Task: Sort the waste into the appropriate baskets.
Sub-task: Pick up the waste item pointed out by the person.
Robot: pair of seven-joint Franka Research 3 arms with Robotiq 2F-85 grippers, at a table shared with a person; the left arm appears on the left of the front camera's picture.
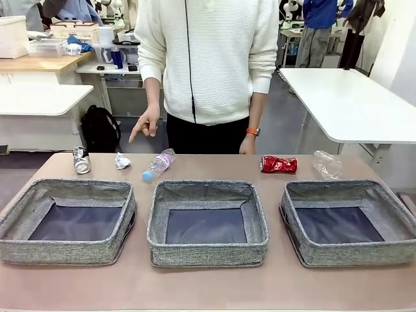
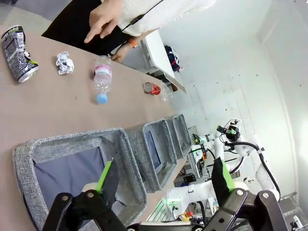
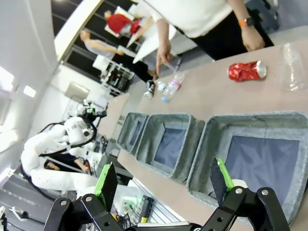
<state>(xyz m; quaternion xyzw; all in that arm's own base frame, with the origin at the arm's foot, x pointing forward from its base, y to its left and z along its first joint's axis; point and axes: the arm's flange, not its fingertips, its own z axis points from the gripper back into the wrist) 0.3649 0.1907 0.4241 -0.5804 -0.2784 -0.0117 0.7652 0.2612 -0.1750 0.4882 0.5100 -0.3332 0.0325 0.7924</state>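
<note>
Along the far edge of the table (image 1: 208, 289), beyond three empty grey baskets (image 1: 207, 252), lie a dark can (image 1: 81, 160), a white scrap (image 1: 121, 160) and a pink-labelled bottle (image 1: 158, 164) towards the robot's left, with a crushed red can (image 1: 278, 164) and a clear bottle (image 1: 326, 164) towards its right. The left gripper (image 2: 165, 164) and right gripper (image 3: 162, 166) are held back on the robot's side of the baskets, jaws wide apart, grasping nothing. A person's hand (image 1: 146, 123) points down near the pink-labelled bottle, so a reach there risks striking it, and an off-centre pinch could send a bottle rolling.
</note>
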